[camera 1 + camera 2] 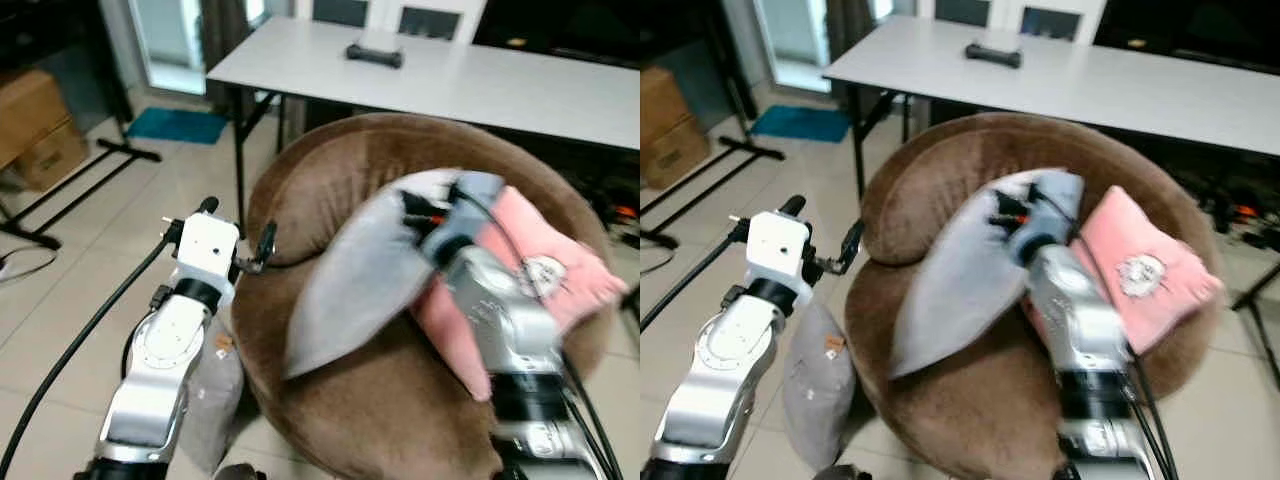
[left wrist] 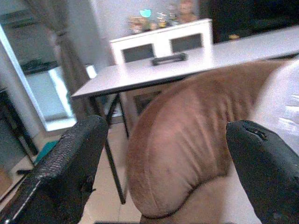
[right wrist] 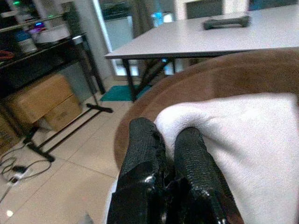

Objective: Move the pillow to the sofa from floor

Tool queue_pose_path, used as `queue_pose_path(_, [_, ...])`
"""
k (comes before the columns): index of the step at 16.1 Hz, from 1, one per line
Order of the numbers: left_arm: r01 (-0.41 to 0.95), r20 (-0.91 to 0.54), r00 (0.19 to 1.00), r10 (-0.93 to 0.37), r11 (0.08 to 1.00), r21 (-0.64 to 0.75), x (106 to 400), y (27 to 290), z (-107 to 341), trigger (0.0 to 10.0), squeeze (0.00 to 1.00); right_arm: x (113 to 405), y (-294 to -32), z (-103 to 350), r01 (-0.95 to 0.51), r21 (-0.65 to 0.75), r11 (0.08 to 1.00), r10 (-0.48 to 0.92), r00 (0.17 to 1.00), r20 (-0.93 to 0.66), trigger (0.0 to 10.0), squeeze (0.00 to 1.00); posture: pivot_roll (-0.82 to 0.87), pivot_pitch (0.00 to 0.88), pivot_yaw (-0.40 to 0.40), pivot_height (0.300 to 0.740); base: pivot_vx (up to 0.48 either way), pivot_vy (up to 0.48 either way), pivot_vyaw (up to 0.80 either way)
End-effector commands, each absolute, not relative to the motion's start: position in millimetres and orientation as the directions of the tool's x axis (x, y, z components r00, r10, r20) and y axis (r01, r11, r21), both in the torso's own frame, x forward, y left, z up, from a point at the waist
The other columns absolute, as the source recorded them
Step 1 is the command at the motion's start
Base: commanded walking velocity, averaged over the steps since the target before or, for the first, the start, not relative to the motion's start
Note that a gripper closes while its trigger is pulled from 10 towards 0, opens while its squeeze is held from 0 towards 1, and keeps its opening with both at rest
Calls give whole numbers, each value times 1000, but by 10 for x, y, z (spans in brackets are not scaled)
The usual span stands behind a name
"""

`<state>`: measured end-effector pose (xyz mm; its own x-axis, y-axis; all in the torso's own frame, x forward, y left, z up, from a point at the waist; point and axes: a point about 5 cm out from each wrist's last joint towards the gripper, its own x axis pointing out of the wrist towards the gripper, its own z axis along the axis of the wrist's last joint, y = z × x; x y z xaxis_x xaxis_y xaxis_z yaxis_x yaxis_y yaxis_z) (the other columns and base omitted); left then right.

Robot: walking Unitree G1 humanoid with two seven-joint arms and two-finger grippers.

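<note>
Where the round brown sofa [image 1: 350, 400] fills the scene, we note the grey pillow [image 1: 355, 280] held over its seat, tilted, beside a pink pillow [image 1: 540, 260] on the seat. The right gripper [image 3: 170, 144] is clamped on the grey pillow's edge. The left gripper [image 2: 163, 163] hangs spread apart beside the sofa, holding nothing.
</note>
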<state>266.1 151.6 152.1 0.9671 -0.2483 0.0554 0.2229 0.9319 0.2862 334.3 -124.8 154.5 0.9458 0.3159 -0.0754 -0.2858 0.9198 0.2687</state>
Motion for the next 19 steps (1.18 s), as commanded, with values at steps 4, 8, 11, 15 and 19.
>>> queue_pose_path(4, [363,-55,929,-366,871,332,2570,1550,1424,10000,0,3586,-1097,1840,-417,201,887,414,909,58,10000,0,42,0,-65,740,0,0,0])
queue_pose_path(8, [427,-89,902,-423,844,325,2536,1546,1417,10000,0,3759,-1225,1748,-415,114,903,416,909,16,10000,0,53,0,-60,740,0,0,0])
queue_pose_path(11, [554,-154,833,-532,796,244,2403,1512,1361,10000,0,3841,-1627,1570,-323,21,946,324,941,-101,10000,0,58,0,-61,740,0,0,0])
queue_pose_path(15, [632,-212,774,-596,746,211,2320,1643,1369,10000,0,3761,-2242,1330,-161,-177,971,118,966,-232,10000,0,57,0,-58,740,0,0,0])
queue_pose_path(19, [641,-213,767,-605,735,222,2342,1659,1398,10000,0,3676,-2676,1332,65,-207,976,-106,976,-191,10000,0,56,0,-55,740,0,0,0])
